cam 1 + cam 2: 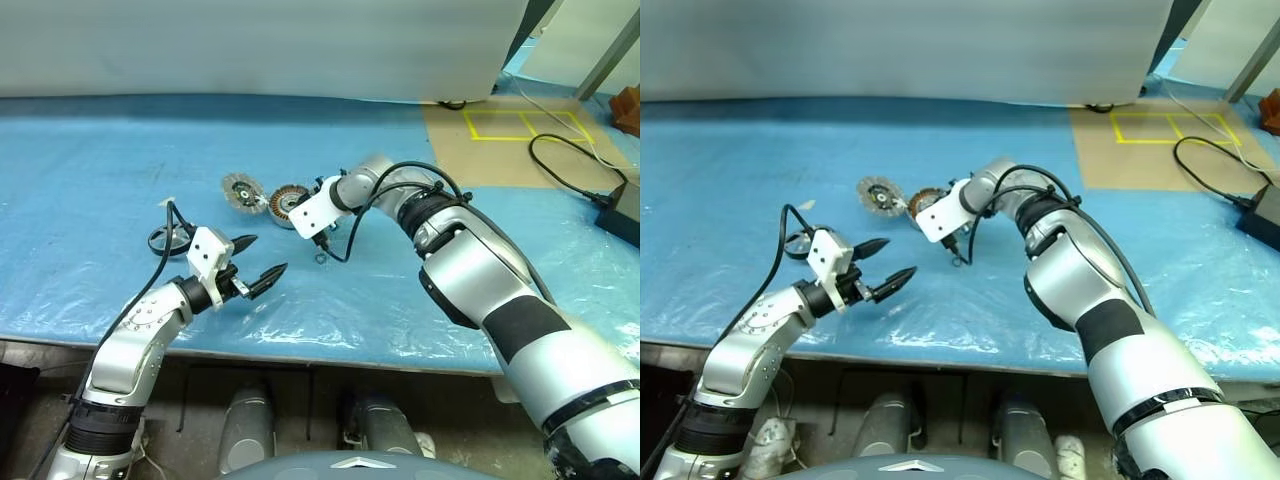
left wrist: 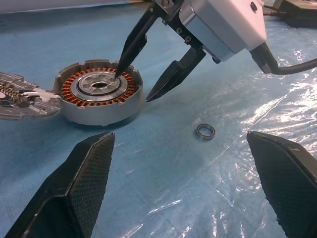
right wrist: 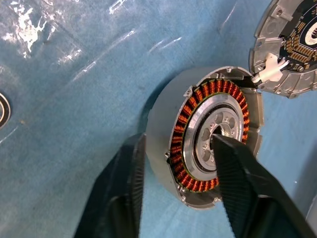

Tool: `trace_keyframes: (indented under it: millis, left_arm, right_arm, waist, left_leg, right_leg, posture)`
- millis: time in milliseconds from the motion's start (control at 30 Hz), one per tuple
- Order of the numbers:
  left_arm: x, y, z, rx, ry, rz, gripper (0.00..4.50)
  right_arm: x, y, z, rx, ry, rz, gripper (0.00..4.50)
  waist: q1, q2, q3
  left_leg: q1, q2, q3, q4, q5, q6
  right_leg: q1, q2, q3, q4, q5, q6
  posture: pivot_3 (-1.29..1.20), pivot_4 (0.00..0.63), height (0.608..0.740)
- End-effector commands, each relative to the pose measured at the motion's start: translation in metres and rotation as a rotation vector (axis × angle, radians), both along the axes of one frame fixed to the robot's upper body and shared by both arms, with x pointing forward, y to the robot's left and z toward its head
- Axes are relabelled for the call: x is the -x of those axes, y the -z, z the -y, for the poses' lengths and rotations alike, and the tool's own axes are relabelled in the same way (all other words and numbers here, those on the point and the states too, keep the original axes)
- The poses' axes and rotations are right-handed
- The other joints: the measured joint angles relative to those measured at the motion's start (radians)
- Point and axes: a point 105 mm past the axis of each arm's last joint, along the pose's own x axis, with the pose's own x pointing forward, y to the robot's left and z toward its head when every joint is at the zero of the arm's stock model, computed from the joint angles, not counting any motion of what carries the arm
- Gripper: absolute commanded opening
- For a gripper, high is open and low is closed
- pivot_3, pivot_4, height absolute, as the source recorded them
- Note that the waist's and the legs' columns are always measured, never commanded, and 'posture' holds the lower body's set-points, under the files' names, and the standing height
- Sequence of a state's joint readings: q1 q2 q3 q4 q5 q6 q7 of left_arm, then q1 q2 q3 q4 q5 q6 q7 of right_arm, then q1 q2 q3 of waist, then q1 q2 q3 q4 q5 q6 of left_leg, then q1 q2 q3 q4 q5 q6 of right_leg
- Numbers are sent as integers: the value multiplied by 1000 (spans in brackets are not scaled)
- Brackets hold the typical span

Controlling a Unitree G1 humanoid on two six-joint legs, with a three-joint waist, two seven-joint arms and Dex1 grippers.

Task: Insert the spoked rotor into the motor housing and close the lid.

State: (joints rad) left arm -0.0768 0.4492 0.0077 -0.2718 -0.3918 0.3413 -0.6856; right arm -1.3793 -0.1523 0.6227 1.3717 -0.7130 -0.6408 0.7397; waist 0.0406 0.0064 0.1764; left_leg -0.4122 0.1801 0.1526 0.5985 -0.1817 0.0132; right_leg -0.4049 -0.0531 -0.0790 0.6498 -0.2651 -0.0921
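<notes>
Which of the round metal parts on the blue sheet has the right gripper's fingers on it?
The silver-rimmed motor housing with copper windings; the right gripper straddles its wall.

We see even, bright overhead light with a blue cast, white glare patches on the crinkled plastic sheet (image 2: 277, 106), soft short shadows under the motor housing (image 2: 99, 91), crisp focus at mid-range, and the near left gripper (image 2: 181, 186) fingers slightly soft in close-up.
</notes>
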Motion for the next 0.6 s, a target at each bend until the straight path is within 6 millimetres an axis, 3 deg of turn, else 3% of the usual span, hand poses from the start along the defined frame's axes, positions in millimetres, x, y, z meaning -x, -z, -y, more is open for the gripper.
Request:
trace_keyframes:
  millis: [33, 233, 433, 567, 600]
  left_arm:
    - [1, -13, 4, 4, 15, 48, 4500]
    - [1, -13, 5, 4, 13, 47, 4500]
    - [-1, -15, 4, 2, 5, 56, 4500]
    - [-2, -15, 5, 1, 10, 57, 4500]
    - [-2, -15, 6, 2, 11, 57, 4500]
  right_arm:
    - [1, 2, -5, -40, 14, -22, 895]
    - [3, 9, -4, -30, 21, -45, 895]
    - [2, 4, 0, -27, 32, -60, 895]
    - [3, -2, -2, -33, 24, -67, 48]
    - [3, -4, -4, -38, 21, -70, 19]
  waist:
    - [0, 0, 0]
    - [0, 0, 0]
    - [0, 0, 0]
    - [1, 0, 0]
    - [1, 0, 0]
  left_leg:
    - [0, 0, 0, 0, 0, 0]
    - [2, 0, 1, 0, 0, 0]
    - [3, 0, 1, 0, 0, 0]
    - [3, 0, 1, 0, 0, 0]
    - [3, 0, 1, 0, 0, 0]
  right_leg:
    - [0, 0, 0, 0, 0, 0]
    - [1, 0, 1, 2, 0, 0]
    - [1, 0, 2, 2, 0, 0]
    - [1, 0, 2, 2, 0, 0]
    - [1, 0, 1, 2, 0, 0]
  posture:
    - [0, 150, 740]
    - [0, 150, 740]
    - [0, 150, 740]
    - [0, 150, 740]
    - [0, 150, 740]
